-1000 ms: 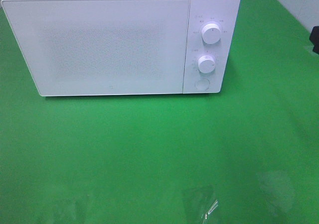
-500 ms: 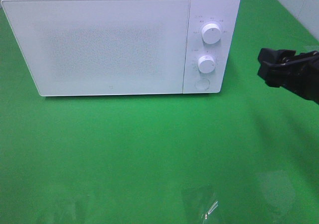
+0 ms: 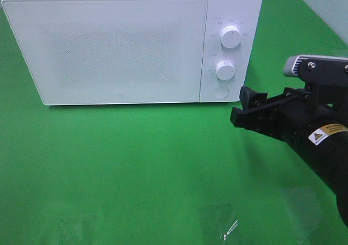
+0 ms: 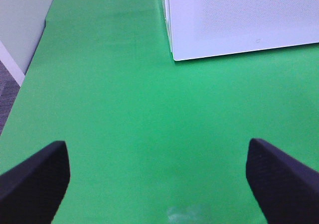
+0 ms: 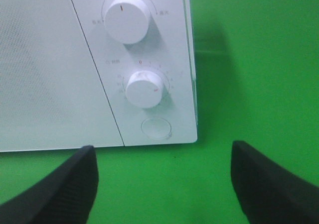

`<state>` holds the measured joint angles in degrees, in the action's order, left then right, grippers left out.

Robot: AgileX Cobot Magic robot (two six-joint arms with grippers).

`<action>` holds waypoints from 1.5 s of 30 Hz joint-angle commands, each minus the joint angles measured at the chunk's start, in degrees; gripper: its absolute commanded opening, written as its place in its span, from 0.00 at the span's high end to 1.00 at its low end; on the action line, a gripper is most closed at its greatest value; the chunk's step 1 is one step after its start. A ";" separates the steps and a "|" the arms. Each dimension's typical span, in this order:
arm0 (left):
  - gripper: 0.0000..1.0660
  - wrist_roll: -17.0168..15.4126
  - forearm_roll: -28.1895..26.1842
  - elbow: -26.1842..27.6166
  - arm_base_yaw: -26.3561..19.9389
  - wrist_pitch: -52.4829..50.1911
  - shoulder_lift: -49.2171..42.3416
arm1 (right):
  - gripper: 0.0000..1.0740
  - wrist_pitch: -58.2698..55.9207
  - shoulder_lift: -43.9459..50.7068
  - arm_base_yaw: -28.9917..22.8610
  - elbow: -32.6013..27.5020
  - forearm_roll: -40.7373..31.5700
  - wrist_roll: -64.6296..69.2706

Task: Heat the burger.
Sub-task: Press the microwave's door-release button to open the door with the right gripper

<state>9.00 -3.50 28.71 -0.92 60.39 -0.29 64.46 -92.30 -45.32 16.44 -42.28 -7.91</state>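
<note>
Right hand now nearer microwave

You are getting bright, even light; the microwave is casting a thin shadow on the green mat, and glare is smearing its near edge.

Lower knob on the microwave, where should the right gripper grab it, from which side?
Probably take the lower knob by its round rim, jaws on opposite sides, coming straight at the front panel: it sticks out, and the open right gripper faces it.

green tabletop, pale wall (grey floor)
</note>
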 commanded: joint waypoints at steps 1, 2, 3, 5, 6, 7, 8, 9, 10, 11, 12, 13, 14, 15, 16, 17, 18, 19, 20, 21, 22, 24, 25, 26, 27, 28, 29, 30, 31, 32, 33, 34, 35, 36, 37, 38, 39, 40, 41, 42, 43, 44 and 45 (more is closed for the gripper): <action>0.17 -0.34 -0.23 -0.06 -0.23 -0.80 -0.97 | 0.32 1.78 -1.38 -1.95 1.55 -2.41 -0.74; 0.17 -0.34 -0.23 -0.06 -0.23 -0.80 -0.97 | 0.32 1.72 -1.38 -2.01 2.35 -2.12 2.35; 0.17 -0.34 -0.23 -0.06 -0.23 -0.80 -0.97 | 0.32 1.72 -1.38 -2.01 2.35 -2.12 2.35; 0.17 -0.34 -0.17 -0.06 -0.23 -0.80 -1.03 | 0.32 1.78 -1.38 -2.01 3.21 -1.89 7.91; 0.17 -0.34 -0.17 -0.06 -0.23 -0.80 -1.03 | 0.34 1.55 -1.38 -2.01 3.72 -1.83 14.78; 0.17 -0.34 -0.17 -0.06 -0.23 -0.80 -1.03 | 0.34 1.55 -1.38 -2.01 3.72 -1.83 14.78; 0.17 -0.34 -0.17 -0.06 -0.23 -0.80 -1.03 | 0.36 1.78 -1.38 -2.01 3.72 -1.83 18.91; 0.17 -0.34 -0.17 -0.06 -0.23 -0.80 -1.03 | 0.40 1.55 -1.38 -2.01 3.72 -1.95 27.22; 0.17 -0.34 -0.17 -0.06 -0.23 -0.80 -1.03 | 0.40 1.55 -1.38 -2.01 3.72 -1.95 27.22; 0.17 -0.34 -0.17 -0.06 -0.23 -0.80 -1.03 | 0.44 1.43 -1.38 -2.01 3.72 -1.95 33.52; 0.17 -0.34 -0.17 -0.06 -0.23 -0.80 -1.03 | 0.44 1.43 -1.38 -2.01 3.72 -1.95 33.52; 0.17 -0.34 -0.17 -0.06 -0.23 -0.80 -1.03 | 0.52 1.26 -1.38 -2.01 3.72 -1.72 41.02; 0.17 -0.34 -0.17 -0.06 -0.23 -0.80 -1.03 | 0.52 1.26 -1.38 -2.01 3.72 -1.72 41.02; 0.17 -0.34 -0.17 -0.06 -0.23 -0.80 -1.03 | 0.60 1.32 -1.38 -2.01 3.72 -1.72 47.15; 0.17 -0.34 -0.17 -0.06 -0.23 -0.80 -1.03 | 0.60 1.32 -1.38 -2.01 3.72 -1.72 47.15; 0.17 -0.34 -0.17 -0.06 -0.23 -0.80 -1.03 | 0.69 1.32 -1.38 -2.01 3.72 -1.72 53.06; 0.17 -0.34 -0.17 -0.06 -0.23 -0.80 -1.03 | 0.69 1.32 -1.38 -2.01 3.72 -1.72 53.06; 0.17 -0.34 -0.17 -0.06 -0.23 -0.80 -1.03 | 0.78 1.26 -1.38 -2.01 3.72 -1.72 58.56; 0.17 -0.34 -0.17 -0.06 -0.23 -0.80 -1.03 | 0.78 1.26 -1.38 -2.01 3.72 -1.72 58.56; 0.17 -0.34 -0.17 -0.06 -0.23 -0.80 -1.03 | 0.84 1.26 -1.38 -2.01 3.72 -1.72 64.52; 0.17 -0.34 -0.17 -0.06 -0.23 -0.80 -1.03 | 0.90 0.97 -1.38 -2.01 3.72 -1.95 70.13; 0.17 -0.34 -0.17 -0.06 -0.23 -0.80 -1.03 | 0.93 0.74 -1.38 -2.01 3.72 -2.12 72.99; 0.17 -0.34 -0.17 -0.06 -0.23 -0.80 -1.03 | 0.93 0.74 -1.38 -2.01 3.72 -2.12 72.99; 0.17 -0.34 -0.17 -0.06 -0.23 -0.80 -1.03 | 0.97 -0.52 -1.38 -2.01 3.72 -2.35 76.66; 0.17 -0.34 -0.17 -0.06 -0.23 -0.80 -1.03 | 0.97 -0.52 -1.38 -2.01 3.72 -2.35 76.66; 0.17 -0.34 -0.17 -0.06 -0.23 -0.80 -1.03 | 1.00 -2.58 -1.38 -1.95 3.72 -2.41 77.75; 0.17 -0.34 -0.17 -0.06 -0.23 -0.80 -1.03 | 1.00 -2.58 -1.38 -1.95 3.72 -2.41 77.75; 0.17 -0.34 -0.17 -0.06 -0.23 -0.80 -1.03 | 1.00 -5.10 -1.38 -1.95 3.72 -3.27 77.75; 0.17 -0.34 -0.17 -0.06 -0.23 -0.80 -1.03 | 1.00 -5.10 -1.38 -1.95 3.72 -3.27 77.75; 0.17 -0.34 -0.17 -0.06 -0.23 -0.80 -1.03 | 1.00 -6.88 -1.38 -1.95 3.72 -4.30 77.52; 0.17 -0.34 -0.17 -0.06 -0.23 -0.80 -1.03 | 1.00 -6.88 -1.38 -1.95 3.72 -4.30 77.52; 0.17 -0.34 -0.17 -0.06 -0.23 -0.80 -1.03 | 1.00 -7.85 -1.38 -1.95 3.72 -5.39 77.58; 0.17 -0.34 -0.17 -0.06 -0.23 -0.80 -1.03 | 1.00 -7.91 -1.38 -1.95 3.78 -5.73 77.69; 0.17 -0.34 -0.17 -0.06 -0.23 -0.80 -1.03 | 1.00 -7.91 -1.38 -1.95 3.78 -5.73 77.69; 0.17 -0.34 -0.17 -0.06 -0.23 -0.80 -1.03 | 1.00 -8.59 -1.49 -1.95 4.18 -6.30 77.58; 0.17 -0.34 -0.17 -0.06 -0.23 -0.80 -1.03 | 1.00 -8.59 -1.49 -1.95 4.18 -6.30 77.58; 0.17 -0.34 -0.17 -0.06 -0.23 -0.80 -1.03 | 1.00 -9.05 -1.89 -1.95 4.64 -6.70 77.64; 0.17 -0.34 -0.17 -0.06 -0.23 -0.80 -1.03 | 1.00 -9.05 -1.89 -1.95 4.64 -6.70 77.64; 0.17 -0.34 -0.17 -0.06 -0.23 -0.80 -1.03 | 1.00 -9.11 -3.21 -1.95 5.61 -6.99 77.58; 0.17 -0.34 -0.17 -0.06 -0.23 -0.80 -1.03 | 1.00 -9.11 -3.21 -1.95 5.61 -6.99 77.58; 0.17 -0.34 -0.17 -0.06 -0.23 -0.80 -1.03 | 1.00 -8.94 -5.10 -1.38 6.59 -6.88 78.32; 0.17 -0.34 -0.17 -0.06 -0.23 -0.80 -1.03 | 1.00 -8.94 -5.10 -1.38 6.59 -6.88 78.32; 0.17 -0.34 -0.17 -0.06 -0.23 -0.80 -1.03 | 1.00 -9.34 -7.10 -0.63 7.56 -6.02 79.76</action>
<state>9.00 -3.50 28.71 -0.92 60.39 -0.29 55.29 -99.24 -46.29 23.66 -48.82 71.33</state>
